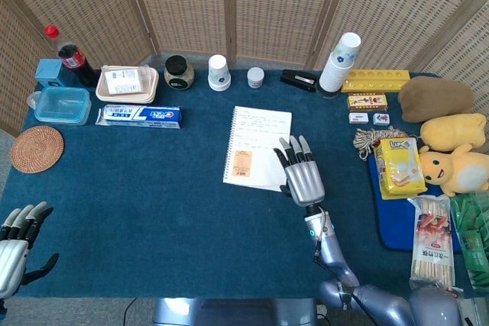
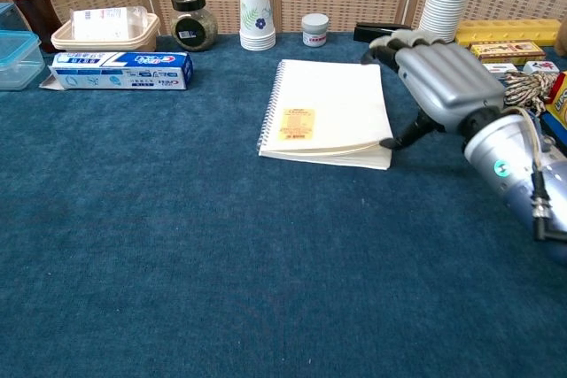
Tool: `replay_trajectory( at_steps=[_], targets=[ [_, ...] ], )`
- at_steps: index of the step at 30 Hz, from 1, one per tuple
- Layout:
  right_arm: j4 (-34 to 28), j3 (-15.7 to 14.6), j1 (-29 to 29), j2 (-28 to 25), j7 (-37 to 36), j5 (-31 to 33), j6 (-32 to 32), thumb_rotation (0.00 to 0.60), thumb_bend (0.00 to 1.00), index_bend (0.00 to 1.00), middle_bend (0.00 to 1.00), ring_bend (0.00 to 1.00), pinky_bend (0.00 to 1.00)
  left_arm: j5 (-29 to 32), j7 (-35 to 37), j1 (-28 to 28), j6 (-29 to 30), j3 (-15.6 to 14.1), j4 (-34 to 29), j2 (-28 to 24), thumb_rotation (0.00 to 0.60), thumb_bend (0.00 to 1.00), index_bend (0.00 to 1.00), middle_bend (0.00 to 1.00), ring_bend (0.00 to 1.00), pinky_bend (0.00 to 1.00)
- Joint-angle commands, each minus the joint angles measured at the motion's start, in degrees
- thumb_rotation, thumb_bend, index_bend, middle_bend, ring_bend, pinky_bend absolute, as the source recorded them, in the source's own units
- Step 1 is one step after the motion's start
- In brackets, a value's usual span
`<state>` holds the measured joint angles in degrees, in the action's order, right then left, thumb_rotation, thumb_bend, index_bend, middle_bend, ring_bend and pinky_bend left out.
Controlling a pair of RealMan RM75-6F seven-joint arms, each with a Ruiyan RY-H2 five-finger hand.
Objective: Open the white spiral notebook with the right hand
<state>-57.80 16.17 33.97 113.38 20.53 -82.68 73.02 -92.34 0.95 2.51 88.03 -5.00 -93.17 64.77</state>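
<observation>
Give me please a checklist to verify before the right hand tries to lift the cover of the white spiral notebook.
1. Right hand at the notebook's free edge, opposite the spiral: ok; its thumb touches that edge near the front corner.
2. Cover of the white spiral notebook separated from the pages: cannot tell; the edge looks slightly raised by the thumb.
3. Notebook square to the table edge: not ok; it lies skewed in the head view.
4. Room on the spiral side for the cover to swing over: ok; bare blue cloth there.
5. Left hand out of the way: ok; it is at the near left corner, holding nothing.
</observation>
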Motion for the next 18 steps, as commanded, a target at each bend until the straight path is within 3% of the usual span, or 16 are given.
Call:
replay_trajectory(
  at_steps=[1, 10, 18],
  targets=[
    [0.8, 0.8, 1.0, 0.8, -0.5, 0.2, 0.4, 0.600, 0.14, 0.18, 0.15, 0.04, 0.06, 0.1, 0.3, 0.1, 0.1, 0.0, 0.2, 0.1, 0.600, 0.27, 0.16, 0.08, 0.03, 0.00],
    [5.5, 3.4, 4.6, 5.0, -2.7, 0.9, 1.6, 0.600, 0.13, 0.18, 0.15, 0.04, 0.06, 0.6, 2.4, 1.0, 1.1, -0.1, 1.5, 0.5, 0.600, 0.27, 0.16, 0.08, 0.03, 0.00],
    [13.0, 3.5, 7.7, 9.7, -4.7, 1.7, 0.2, 0.600, 0.13, 0.17, 0.15, 0.04, 0.06, 1.0, 4.5, 2.2, 2.4, -0.2, 3.1, 0.7, 0.600, 0.27, 0.16, 0.08, 0.03, 0.00]
  ],
)
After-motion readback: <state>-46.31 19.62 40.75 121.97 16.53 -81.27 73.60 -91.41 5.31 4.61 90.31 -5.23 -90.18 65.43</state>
